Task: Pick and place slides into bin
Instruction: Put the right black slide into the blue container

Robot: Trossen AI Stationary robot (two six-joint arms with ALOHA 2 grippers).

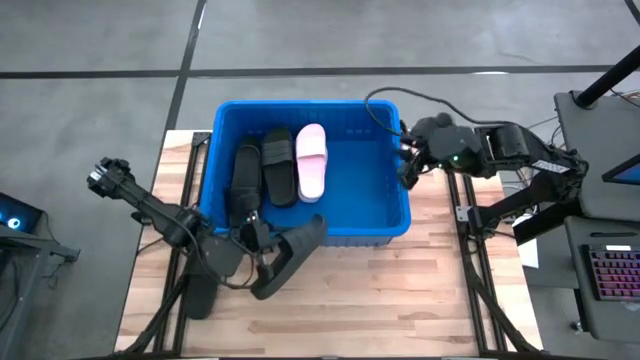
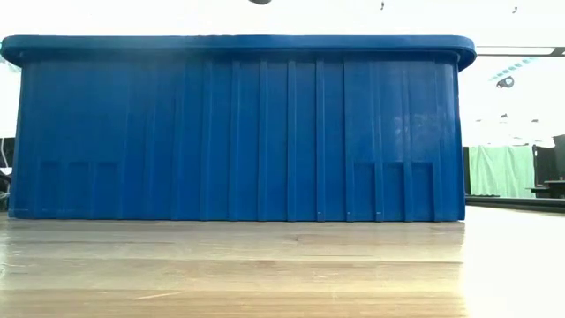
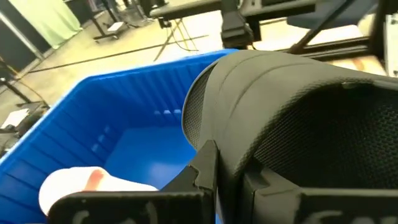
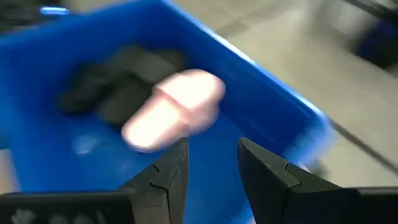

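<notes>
The blue bin (image 1: 385, 215) stands on the wooden table and fills the low view as bin (image 2: 238, 132). Two black slides (image 1: 265, 170) and a pale pink slide (image 1: 311, 160) lie on its floor at the left. My left gripper (image 1: 252, 238) is shut on another black slide (image 1: 292, 252), held just in front of the bin's near wall. In the left wrist view this slide (image 3: 298, 118) looms large over the bin (image 3: 93, 118). My right gripper (image 1: 408, 165) hovers open above the bin's right rim, with nothing between its fingers (image 4: 168, 177). My left gripper pinches a thin edge of the black slide (image 3: 227, 165) between its two fingers (image 3: 205, 171); which part of the slide that edge belongs to I cannot tell. The fingers come from the table's left, slanting a little downward. The slide is lifted clear of the table and tilted, with its far end (image 1: 316, 228) at the bin's near rim.
A dark oblong shape (image 1: 200, 295), perhaps another slide, lies on the table under my left arm. Bare wood (image 1: 400, 300) spreads across the near right of the table. A black cable (image 1: 385, 100) arches over the bin's far right corner. A keyboard (image 1: 612, 275) sits off the table's right.
</notes>
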